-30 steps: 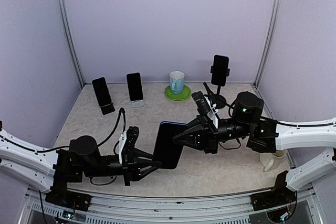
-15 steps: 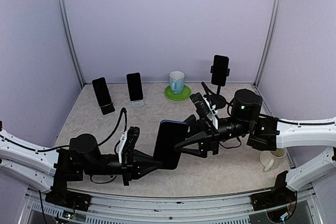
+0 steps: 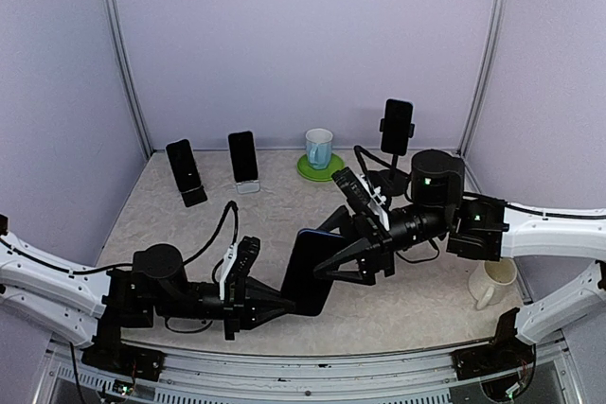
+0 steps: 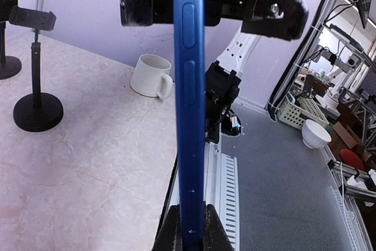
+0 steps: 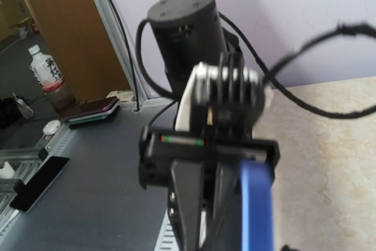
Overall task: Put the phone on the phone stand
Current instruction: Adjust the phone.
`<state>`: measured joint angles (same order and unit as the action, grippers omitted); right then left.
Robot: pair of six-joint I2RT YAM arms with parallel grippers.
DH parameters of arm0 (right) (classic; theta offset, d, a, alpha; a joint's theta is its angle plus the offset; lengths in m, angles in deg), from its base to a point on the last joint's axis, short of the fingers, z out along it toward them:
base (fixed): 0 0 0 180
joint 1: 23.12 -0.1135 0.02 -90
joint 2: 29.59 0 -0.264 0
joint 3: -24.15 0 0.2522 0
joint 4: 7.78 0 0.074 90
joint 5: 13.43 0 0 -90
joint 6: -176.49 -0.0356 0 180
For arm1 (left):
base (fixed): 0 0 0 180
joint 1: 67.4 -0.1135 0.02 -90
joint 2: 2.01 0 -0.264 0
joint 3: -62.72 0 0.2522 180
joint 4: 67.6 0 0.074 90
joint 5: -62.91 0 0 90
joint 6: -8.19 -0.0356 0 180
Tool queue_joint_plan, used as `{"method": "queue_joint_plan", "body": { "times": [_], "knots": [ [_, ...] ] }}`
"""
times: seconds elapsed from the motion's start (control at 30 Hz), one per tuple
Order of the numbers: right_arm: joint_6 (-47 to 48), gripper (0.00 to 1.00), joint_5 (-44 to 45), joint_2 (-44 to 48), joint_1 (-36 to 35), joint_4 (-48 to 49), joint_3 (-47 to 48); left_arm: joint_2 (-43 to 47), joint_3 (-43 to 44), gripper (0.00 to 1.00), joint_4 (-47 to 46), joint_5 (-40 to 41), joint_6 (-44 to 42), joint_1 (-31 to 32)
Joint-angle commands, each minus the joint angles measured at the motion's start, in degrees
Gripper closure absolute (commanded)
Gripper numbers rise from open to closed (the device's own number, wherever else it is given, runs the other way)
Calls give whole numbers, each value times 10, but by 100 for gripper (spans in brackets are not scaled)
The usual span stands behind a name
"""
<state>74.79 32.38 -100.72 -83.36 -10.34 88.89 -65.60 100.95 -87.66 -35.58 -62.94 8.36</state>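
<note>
A blue phone (image 3: 305,281) stands on edge above the middle of the table. My left gripper (image 3: 287,302) is shut on its lower end. In the left wrist view the phone's blue edge (image 4: 189,104) rises straight up from my closed fingertips (image 4: 170,234). My right gripper (image 3: 324,251) is open, its fingers spread on either side of the phone's upper end. The blue edge (image 5: 257,204) also shows, blurred, in the right wrist view. An empty black phone stand (image 4: 36,110) with a clamp head stands on the table at the back right, mostly hidden by the right arm from above.
A tall stand with a phone (image 3: 398,126) is at the back right. Two more phones on stands (image 3: 185,170) (image 3: 243,159) are at the back left. A cup on a green saucer (image 3: 319,150) sits at the back middle, and a white mug (image 3: 492,281) by the right arm.
My right gripper has opened and let go of the phone. My left gripper has shut on the phone's lower end and shifted slightly toward the front with it.
</note>
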Motion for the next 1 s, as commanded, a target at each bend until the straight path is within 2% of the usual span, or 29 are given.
{"method": "queue_joint_plan", "body": {
  "times": [0.0, 0.17, 0.5, 0.73, 0.8, 0.87, 0.97],
  "knots": [
    [-9, 37, -18, -14, -2, -18, 26, -13, 17, 100, -31, -20, -1, -2],
    [-12, 49, -33, -14, -2, -22, 28, -11, 15, 100, -31, -13, 0, -2],
    [-32, 57, -64, -37, -4, 1, 29, -16, 16, 100, -32, -6, 0, -2],
    [-29, 74, -65, -40, -3, 0, 32, -25, 17, 100, -34, -7, 1, -3],
    [-26, 83, -65, -40, -4, -2, 33, -24, 17, 100, -34, -5, 1, -3],
    [-21, 98, -64, -40, -2, -9, 35, -23, 15, 100, -34, -2, 0, -2],
    [-14, 100, -63, -39, -2, -18, 37, -19, 14, 100, -30, 7, -1, -3]
  ]
}}
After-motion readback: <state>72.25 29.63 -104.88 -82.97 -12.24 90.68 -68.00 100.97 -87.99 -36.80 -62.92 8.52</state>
